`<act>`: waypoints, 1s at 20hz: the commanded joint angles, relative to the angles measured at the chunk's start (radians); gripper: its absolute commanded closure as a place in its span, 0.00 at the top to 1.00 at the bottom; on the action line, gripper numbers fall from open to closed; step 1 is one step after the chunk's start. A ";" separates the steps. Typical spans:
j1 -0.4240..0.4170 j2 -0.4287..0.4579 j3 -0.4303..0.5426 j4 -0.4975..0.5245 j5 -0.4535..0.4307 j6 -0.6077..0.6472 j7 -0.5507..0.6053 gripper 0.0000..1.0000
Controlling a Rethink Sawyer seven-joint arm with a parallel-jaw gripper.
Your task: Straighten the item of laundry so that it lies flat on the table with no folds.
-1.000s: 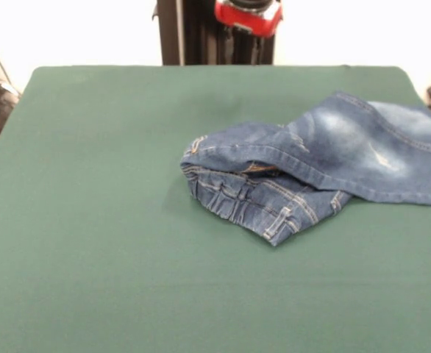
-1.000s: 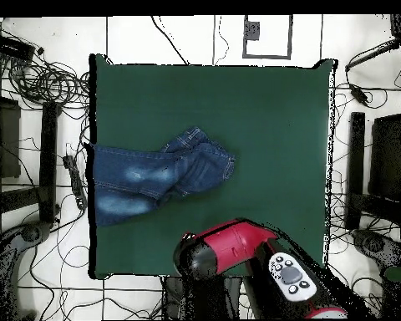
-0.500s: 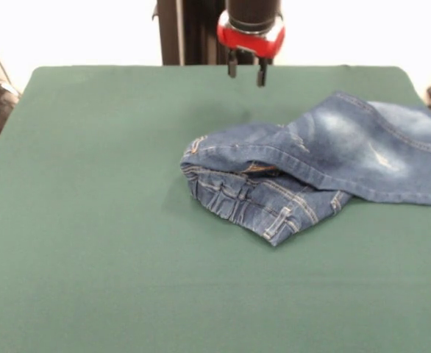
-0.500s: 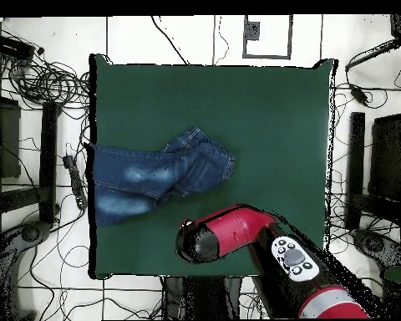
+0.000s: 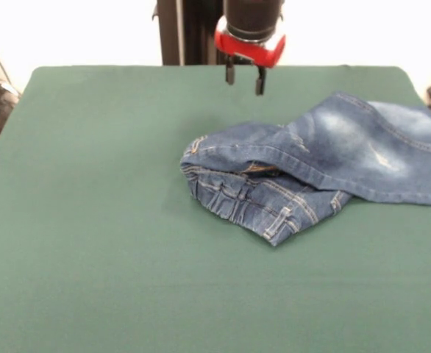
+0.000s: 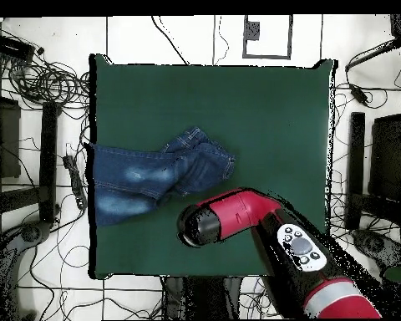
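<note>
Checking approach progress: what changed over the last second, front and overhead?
The gripper came down into the front view, fingers apart and empty, and the arm swung across the table toward the jeans. It hangs above the cloth behind the folded waistband, nothing grasped. The jeans lie bunched, unmoved.

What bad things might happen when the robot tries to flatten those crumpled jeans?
1. The jeans are bunched, with the waistband tucked under a fold. The gripper, hovering with jaws open beyond the heap, might pinch several layers and drag the whole bundle instead of unfolding it.
2. The legs already reach the edge of the table, as the overhead view shows. A pull that way may slide them off.
</note>
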 commanded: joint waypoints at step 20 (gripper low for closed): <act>0.070 0.103 0.124 -0.294 0.026 0.146 -0.233 1.00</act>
